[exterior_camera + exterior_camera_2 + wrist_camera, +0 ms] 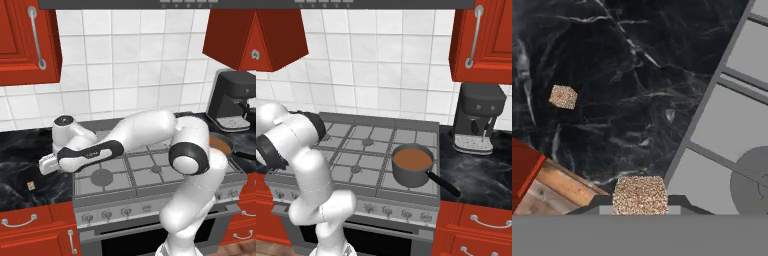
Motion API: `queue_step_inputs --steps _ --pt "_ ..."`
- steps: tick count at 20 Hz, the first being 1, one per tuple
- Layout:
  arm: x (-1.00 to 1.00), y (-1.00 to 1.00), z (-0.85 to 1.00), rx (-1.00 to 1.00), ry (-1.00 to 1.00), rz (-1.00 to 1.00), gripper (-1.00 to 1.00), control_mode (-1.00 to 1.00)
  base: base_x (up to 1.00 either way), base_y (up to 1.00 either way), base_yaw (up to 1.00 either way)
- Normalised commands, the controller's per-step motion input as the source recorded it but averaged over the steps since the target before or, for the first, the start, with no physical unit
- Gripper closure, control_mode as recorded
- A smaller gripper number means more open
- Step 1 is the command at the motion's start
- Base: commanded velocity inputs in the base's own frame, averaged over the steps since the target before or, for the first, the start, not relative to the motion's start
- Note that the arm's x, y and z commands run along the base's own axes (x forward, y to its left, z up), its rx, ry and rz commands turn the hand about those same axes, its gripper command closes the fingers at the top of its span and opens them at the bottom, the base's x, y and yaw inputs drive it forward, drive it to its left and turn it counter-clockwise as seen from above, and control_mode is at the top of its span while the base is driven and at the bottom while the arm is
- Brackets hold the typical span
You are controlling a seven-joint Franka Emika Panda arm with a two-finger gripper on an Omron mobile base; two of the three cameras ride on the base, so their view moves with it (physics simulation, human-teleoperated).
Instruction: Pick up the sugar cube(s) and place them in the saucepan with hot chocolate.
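Note:
A tan-brown speckled sugar cube (640, 194) sits between the two dark finger tips of my gripper (640, 202), which is shut on it above the black marble counter beside the stove's left edge. A second tan-brown sugar cube (563, 96) lies loose on the counter (612, 60); the left base view shows it (31, 185) near the front edge, below my gripper (45, 166). The saucepan with hot chocolate (412, 164) stands on the stove's front right burner, handle pointing right and forward; the left base view shows its rim (223, 144) behind my arm. The whitish cube is out of view.
A black coffee machine (478, 117) stands on the counter right of the stove. Red cabinets (27, 40) hang above both sides. The stove grates (368, 145) lie between my gripper and the saucepan. A red drawer front (524, 170) sits below the counter edge.

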Motion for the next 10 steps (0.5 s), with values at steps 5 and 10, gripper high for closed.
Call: queue_step_inputs --steps 5,10 --pt "-0.53 -1.0 0.53 0.19 -0.13 -0.12 1.0 -1.0 0.0 0.0 0.0" --pt "-0.09 -1.0 0.57 0.1 -0.03 -0.13 1.0 -1.0 0.0 0.0 0.0"
